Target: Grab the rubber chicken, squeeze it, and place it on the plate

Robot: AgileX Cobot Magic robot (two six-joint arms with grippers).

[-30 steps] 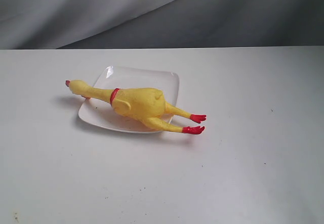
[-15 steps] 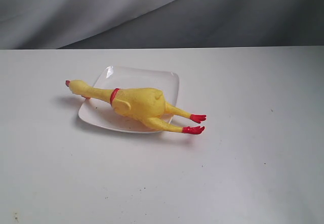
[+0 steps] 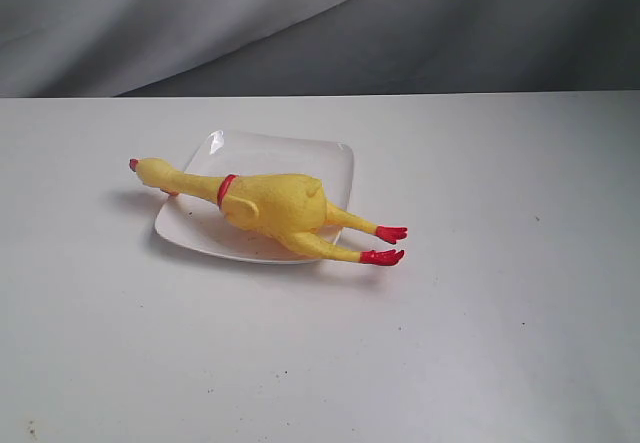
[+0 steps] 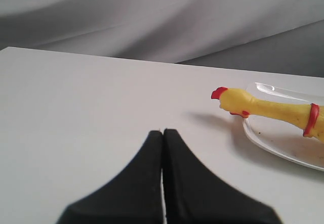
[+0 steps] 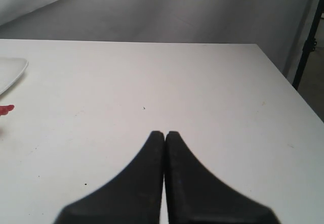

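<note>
The yellow rubber chicken [image 3: 270, 206] lies across the white square plate [image 3: 300, 158], its head past the plate's left edge and its red feet past the right edge. Neither arm shows in the exterior view. In the left wrist view my left gripper [image 4: 163, 131] is shut and empty, well short of the rubber chicken's head [image 4: 234, 100] and the plate's rim [image 4: 263, 143]. My right gripper [image 5: 165, 133] is shut with nothing in it over bare table; only a red foot [image 5: 5, 109] and the plate's corner [image 5: 10, 72] show at that view's edge.
The white table [image 3: 480, 313] runs wide on all sides of the plate. Its far edge meets a grey cloth backdrop [image 3: 300, 23]. A black stand leg [image 5: 308, 44] rises beyond the table's right edge in the right wrist view.
</note>
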